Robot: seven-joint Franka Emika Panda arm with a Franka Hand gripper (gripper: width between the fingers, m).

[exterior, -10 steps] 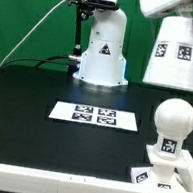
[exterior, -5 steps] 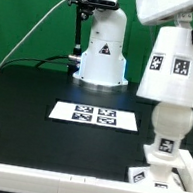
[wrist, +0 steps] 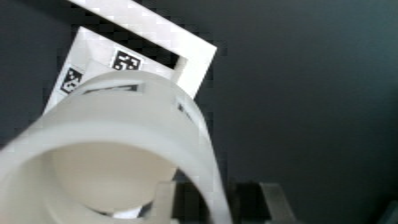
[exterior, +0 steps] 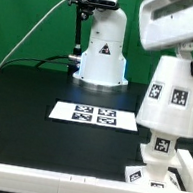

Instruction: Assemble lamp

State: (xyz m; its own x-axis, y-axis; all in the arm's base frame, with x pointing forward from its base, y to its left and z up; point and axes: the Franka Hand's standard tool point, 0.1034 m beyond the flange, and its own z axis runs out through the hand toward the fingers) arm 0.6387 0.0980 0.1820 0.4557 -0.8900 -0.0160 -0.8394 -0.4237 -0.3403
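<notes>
Shade over bulb, exterior view's right.
Tapered cone shade [exterior: 171, 94] covers most of the bulb; only its tagged neck [exterior: 162, 145] shows above the square base [exterior: 155, 175]. Gripper [exterior: 176, 48] largely cropped; fingers closed on the shade's top.

The gripper [exterior: 181, 49] holds the cone shade [exterior: 172, 95] by its narrow top, fingers visible below the hand. The shade hangs slightly tilted directly below it, covering the bulb (only its tagged neck [exterior: 162, 145] shows). Beneath that sits the square base [exterior: 158, 177], on the black table [exterior: 33, 100].
</notes>
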